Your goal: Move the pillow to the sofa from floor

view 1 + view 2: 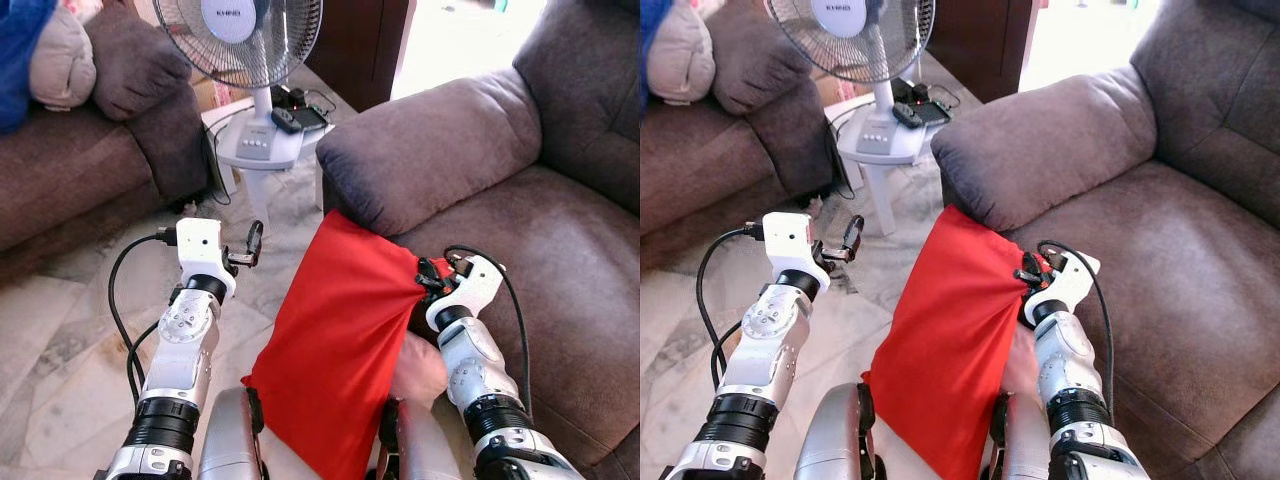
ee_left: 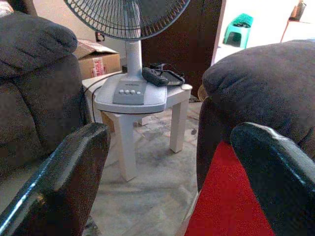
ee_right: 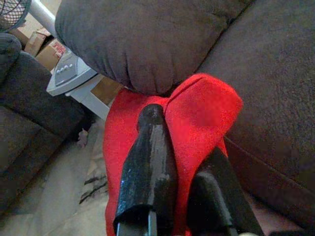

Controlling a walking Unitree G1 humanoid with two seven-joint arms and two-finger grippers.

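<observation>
Left eye view: the red pillow hangs off the floor, its top corner against the front of the brown sofa's armrest, and the right hand is clenched on that pillow's upper edge just in front of the sofa seat. The left hand is held out on the far side of the pillow from the sofa, over the tiled floor, grasping nothing, fingers apart. Beyond the sofa's armrest a white fan stands on a small white table. Left wrist view: two black fingers spread wide, the table and fan between them, the pillow at the foot of the sofa's armrest. Right wrist view: black fingers pinch a fold of red pillow right beneath the sofa's armrest.
</observation>
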